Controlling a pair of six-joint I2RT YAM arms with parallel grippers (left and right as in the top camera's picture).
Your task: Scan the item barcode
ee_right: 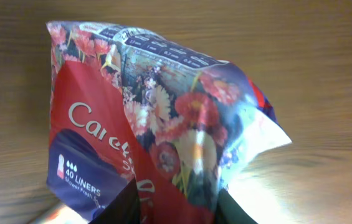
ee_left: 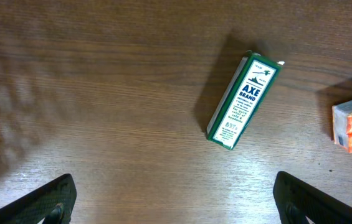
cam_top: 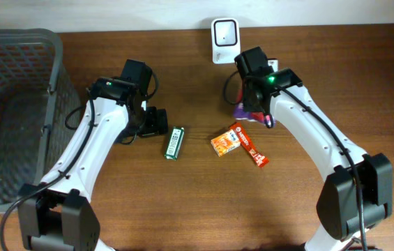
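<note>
Brown wood-grain tabletop point(cam_top: 183, 209), four small things and a basket lying on it.
A green Axe Brand box point(cam_top: 174, 143) lies flat near the middle. Right of the box, a little apart, lies an orange packet point(cam_top: 225, 142), with a red bar point(cam_top: 252, 148) slanting against that packet's far side. Beyond the box and to its right, at the tabletop's back edge, stands a white scanner point(cam_top: 224, 40). Well left of the box sits a grey mesh basket point(cam_top: 15, 33).
</note>
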